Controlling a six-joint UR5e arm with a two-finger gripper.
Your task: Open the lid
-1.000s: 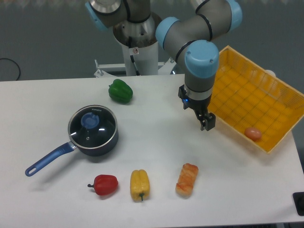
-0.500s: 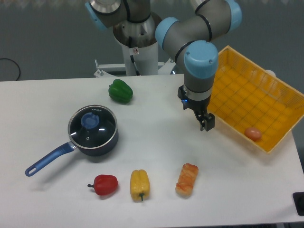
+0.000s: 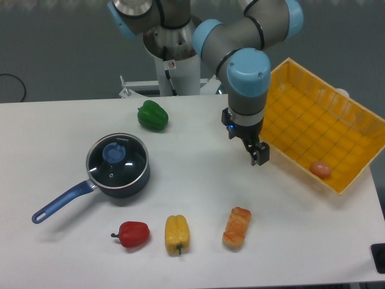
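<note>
The lid [image 3: 116,158], a round glass disc with a metal rim and a blue knob in its centre, lies flat on a dark blue saucepan [image 3: 120,180] at the left of the white table. The pan's long blue handle [image 3: 60,203] points to the front left. My gripper [image 3: 257,156] hangs above the table well to the right of the pan, near the yellow basket. Nothing is held in it. From this angle its fingers look close together, but whether they are open or shut does not show.
A green pepper [image 3: 152,115] lies behind the pan. A red pepper [image 3: 133,233], a yellow pepper [image 3: 177,233] and a piece of bread [image 3: 237,227] line the front. The tilted yellow basket [image 3: 313,114] at the right holds an orange egg-like object [image 3: 319,169].
The arm and gripper have shifted slightly to the left, toward the pan. The lid, pan and food items have not moved.
</note>
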